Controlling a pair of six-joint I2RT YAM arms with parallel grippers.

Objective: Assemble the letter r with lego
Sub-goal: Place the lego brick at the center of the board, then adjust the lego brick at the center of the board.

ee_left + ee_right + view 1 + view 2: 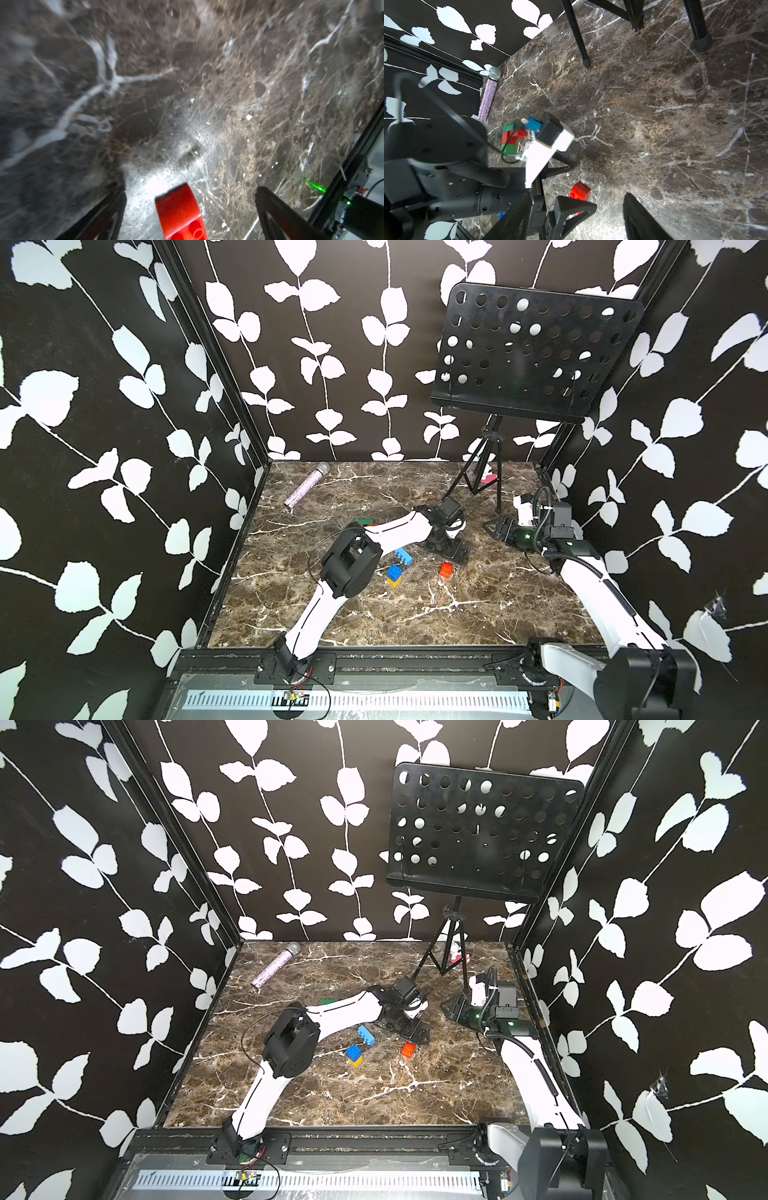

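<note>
Left claw [190, 190] spread, red brick [178, 209] lying loose on the table [228, 83] between its jaws. Right claw [610, 199] spread and empty, well apart. To grip cleanly I would centre on the brick's flat sides before closing; the green-and-red stack [508, 139] waits beyond my left arm.

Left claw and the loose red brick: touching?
Apart. The left wrist view shows the red brick between the left claw's open fingers, bare table either side.
</note>
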